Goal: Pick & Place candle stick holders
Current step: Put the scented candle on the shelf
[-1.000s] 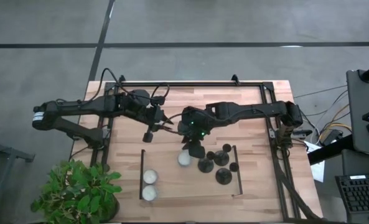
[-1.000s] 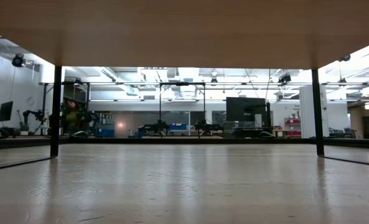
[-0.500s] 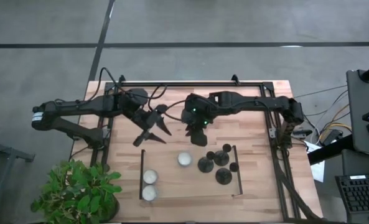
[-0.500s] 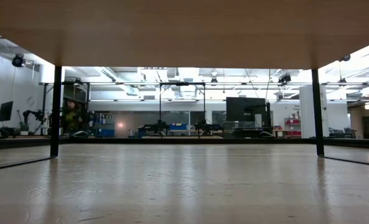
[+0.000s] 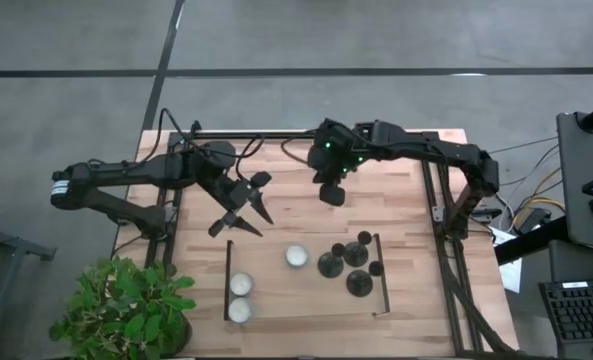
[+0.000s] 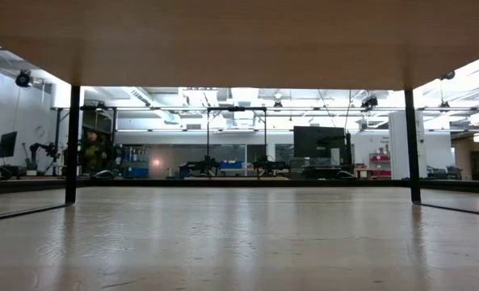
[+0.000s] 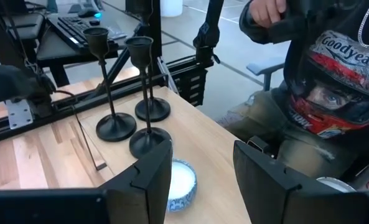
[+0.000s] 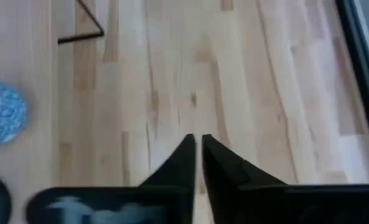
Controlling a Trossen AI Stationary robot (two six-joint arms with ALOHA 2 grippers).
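Pale wood counter (image 5: 396, 190), black frame rails round it; green plant (image 5: 126, 305) off its near-left corner.
Left gripper (image 5: 241, 215) sits left of centre over bare wood, fingers spread wide, nothing between them; left wrist view confirms the gap, with a blue-rimmed white candle (image 7: 181, 180) showing in it on the counter.
Marked rectangle on the near half, thin black bars (image 5: 227, 280) at its two ends; two white candles (image 5: 241, 297) at its left end, one just behind the other; a third white candle at (image 5: 296, 256) near the middle.
Candle stick holders (image 5: 348, 265) clustered in the right part of the rectangle, all upright, black, round bases close together, some nearly touching; high view shows about five dark discs and cup tops, exact count hard to call; left wrist view shows three clearly: (image 7: 112, 121), (image 7: 148, 134), third base at (image 7: 153, 109); none held.
Right gripper (image 5: 331, 192) hangs behind the cluster, well apart from it, near the counter's centre-back; right wrist view shows its fingers (image 8: 181, 165) pinched nearly together, only a sliver between, empty, bare wood beyond.
Left wrist view also catches a seated person (image 7: 321, 93) past the counter's edge.
Low view shows only floor and the room.
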